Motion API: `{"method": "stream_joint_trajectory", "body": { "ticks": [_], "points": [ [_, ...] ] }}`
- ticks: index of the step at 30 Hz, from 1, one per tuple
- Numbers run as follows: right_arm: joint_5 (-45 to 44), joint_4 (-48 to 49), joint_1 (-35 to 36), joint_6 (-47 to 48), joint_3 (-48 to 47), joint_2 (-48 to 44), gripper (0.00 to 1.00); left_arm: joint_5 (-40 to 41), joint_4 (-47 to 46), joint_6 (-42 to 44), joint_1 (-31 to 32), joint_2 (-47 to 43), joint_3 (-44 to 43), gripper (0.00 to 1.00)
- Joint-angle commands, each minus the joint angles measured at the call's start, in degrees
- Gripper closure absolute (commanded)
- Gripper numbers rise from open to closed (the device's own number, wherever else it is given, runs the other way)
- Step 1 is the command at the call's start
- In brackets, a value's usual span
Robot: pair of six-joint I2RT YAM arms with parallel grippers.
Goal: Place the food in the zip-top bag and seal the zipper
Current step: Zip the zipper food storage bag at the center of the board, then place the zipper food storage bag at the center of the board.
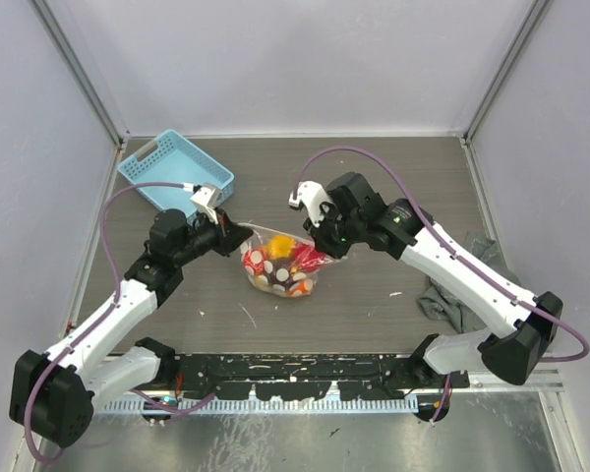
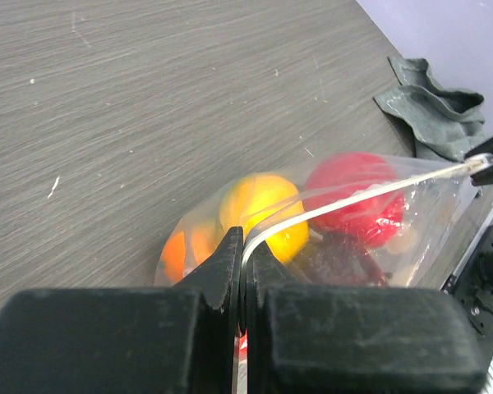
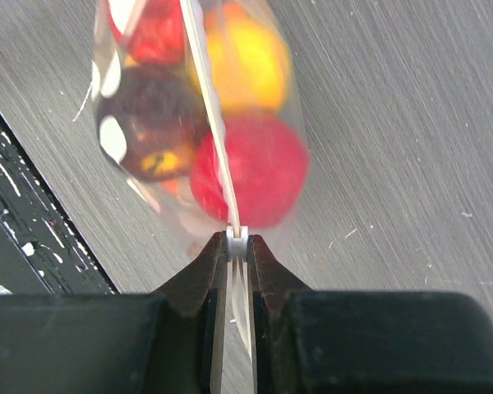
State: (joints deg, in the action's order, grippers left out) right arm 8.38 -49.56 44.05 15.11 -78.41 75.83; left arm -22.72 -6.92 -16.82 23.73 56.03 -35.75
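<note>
Because both grippers are pinching the same strip, the scene reads best starting from their fingertips. The left gripper (image 2: pixel 241 238) is closed tight on the left end of the zipper (image 2: pixel 353 199), and only the thin strip passes between its fingers. The right gripper (image 3: pixel 237 240) is closed on the right end of the strip, with its jaws a little apart because they hold the zipper's slider there.

Between the two grips the zipper runs as one nearly straight, stretched line. I think it is held this way so that the mouth of the zip-top bag (image 1: pixel 280 264) stays flat and its two lips lie together, ready for closing.

The bag hangs below the strip, near the middle of the table (image 1: pixel 374 187), and its bottom seems to rest on the surface. The food is inside it: a yellow fruit (image 2: pixel 263 209), a red fruit (image 2: pixel 353 193) and darker pieces press against the clear plastic. I see no fruit lying outside, so the filling appears done and the sealing is the step in hand. Whether the strip is already shut along its whole length, I cannot tell.

Further out, a blue basket (image 1: pixel 175 169) stands at the far left, and a green cloth (image 1: pixel 452 295) lies at the near right, well apart from the bag.
</note>
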Motion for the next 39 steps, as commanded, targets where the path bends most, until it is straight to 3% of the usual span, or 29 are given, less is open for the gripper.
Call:
{"method": "stream_joint_trajectory", "body": {
  "ticks": [1, 11, 16, 24, 28, 34, 39],
  "points": [
    [-4.0, -2.7, -1.5, -2.4, 1.3, -4.0, 1.0, 4.0, -3.0, -3.0, -3.6, 0.5, -0.4, 1.0],
    [-8.3, 0.0, -3.5, -4.0, 5.2, -6.6, 1.0, 3.9, -3.3, -7.2, -7.7, 6.5, -4.3, 1.0],
    [-18.1, 4.0, -5.0, -4.8, 5.3, -5.0, 1.0, 2.0, -4.7, -6.8, -7.7, 11.5, -8.2, 1.0],
    [-45.4, 16.8, -6.3, -4.8, 3.1, -0.8, 1.0, -1.0, -8.5, -7.6, -6.4, 24.3, -19.6, 1.0],
    [-51.6, 22.2, -6.4, -2.5, 3.6, 0.6, 1.0, -1.8, -8.0, -5.8, -4.4, 31.7, -26.7, 1.0],
    [-41.1, 19.9, -6.4, -6.2, 9.1, -0.6, 1.0, -1.6, -8.4, -5.2, -2.1, 36.2, -25.8, 0.99],
    [-21.1, 16.3, -6.4, -11.4, 16.2, -5.2, 1.0, -2.2, -9.9, -6.8, -1.9, 32.9, -18.4, 0.95]
  ]
}}
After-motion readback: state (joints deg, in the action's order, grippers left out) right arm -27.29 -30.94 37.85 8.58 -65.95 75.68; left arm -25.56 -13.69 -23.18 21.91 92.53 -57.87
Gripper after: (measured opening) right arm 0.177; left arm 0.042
